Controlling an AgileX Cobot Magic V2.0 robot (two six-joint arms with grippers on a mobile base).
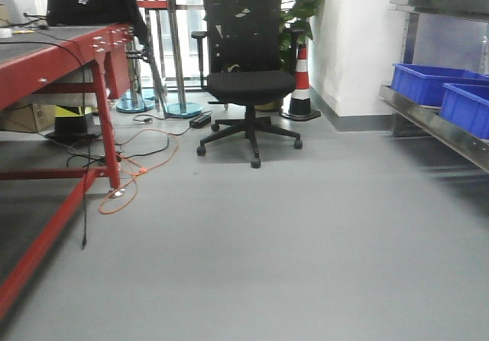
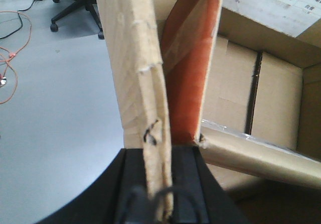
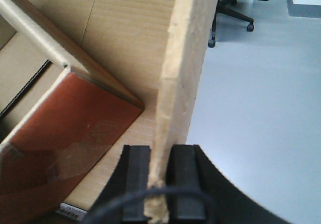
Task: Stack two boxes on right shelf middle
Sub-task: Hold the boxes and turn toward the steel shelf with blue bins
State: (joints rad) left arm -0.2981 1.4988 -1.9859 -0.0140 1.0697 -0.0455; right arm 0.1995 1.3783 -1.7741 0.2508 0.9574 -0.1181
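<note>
The cardboard box (image 2: 133, 58) hangs open between the two arms, above the grey floor (image 2: 60, 108). The left gripper (image 2: 158, 176) is pinched tight on the edge of one side wall, black pads (image 2: 133, 179) flat against the corrugated board. On the far side, the right gripper (image 3: 160, 176) is clamped the same way on the opposite wall. Inside, a reddish-brown taped flap (image 2: 188, 73) leans inward. Whether a second box sits beneath cannot be told. In the front view the right shelf (image 1: 432, 123), shiny steel, stands at the right edge carrying blue bins (image 1: 428, 81); only the box's lower edge shows along the top of that view. An office chair (image 1: 248, 66) and a red-framed table (image 1: 69, 47) lie ahead.
</note>
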